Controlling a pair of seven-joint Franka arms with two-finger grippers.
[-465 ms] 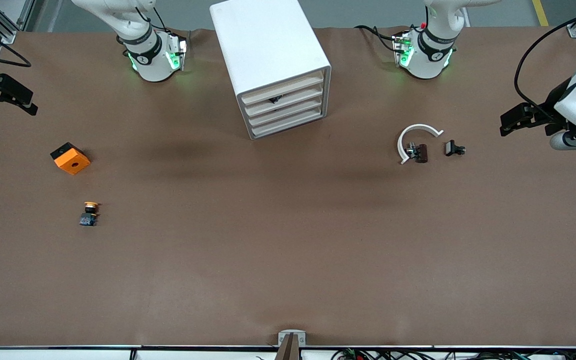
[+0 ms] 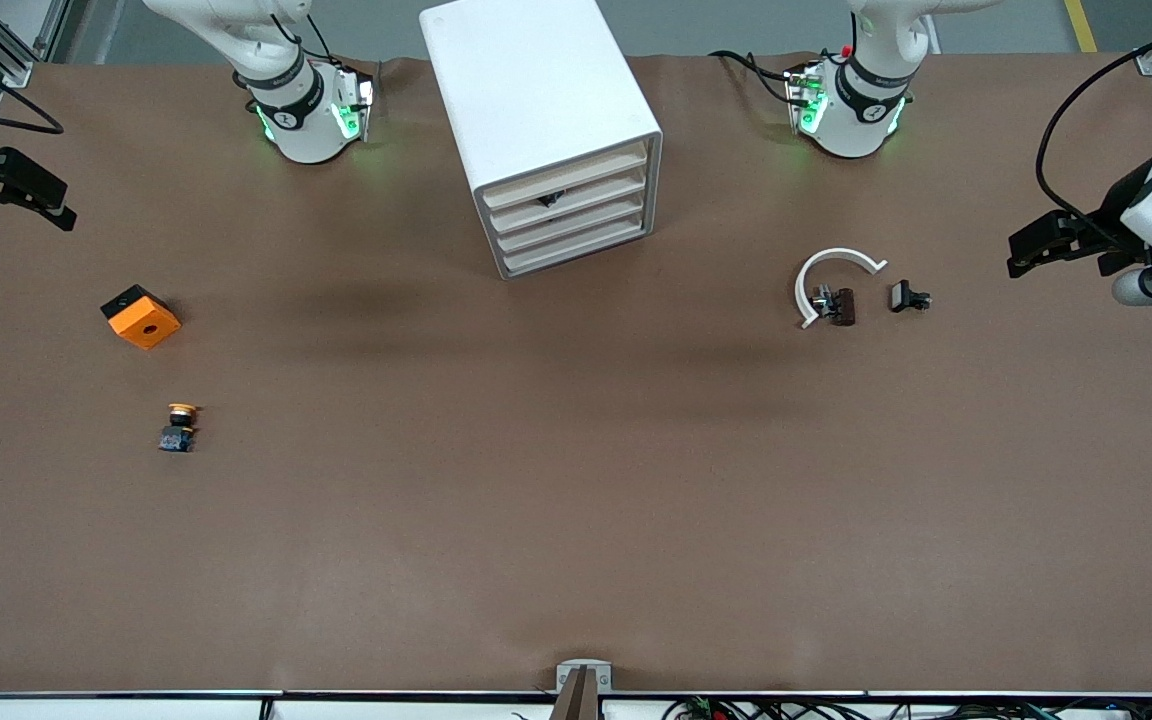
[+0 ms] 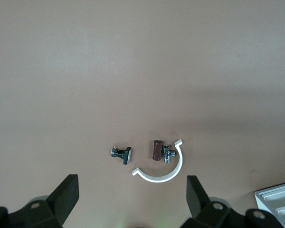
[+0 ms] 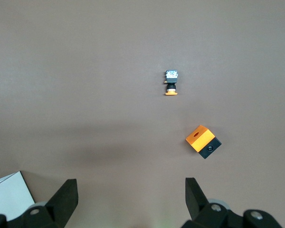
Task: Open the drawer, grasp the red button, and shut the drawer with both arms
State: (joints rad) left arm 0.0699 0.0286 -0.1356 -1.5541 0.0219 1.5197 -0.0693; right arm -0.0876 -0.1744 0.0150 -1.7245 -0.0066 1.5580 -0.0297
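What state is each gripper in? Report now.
Left gripper: open, holding nothing, over the table's left-arm end.
Right gripper: open, holding nothing, over the table's right-arm end.

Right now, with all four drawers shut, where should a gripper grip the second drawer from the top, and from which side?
Probably pinch the small dark piece on the drawer's beige front, coming straight at the cabinet's front: the flush fronts show no other hold. The left gripper and right gripper, both open, hang over the table's ends.
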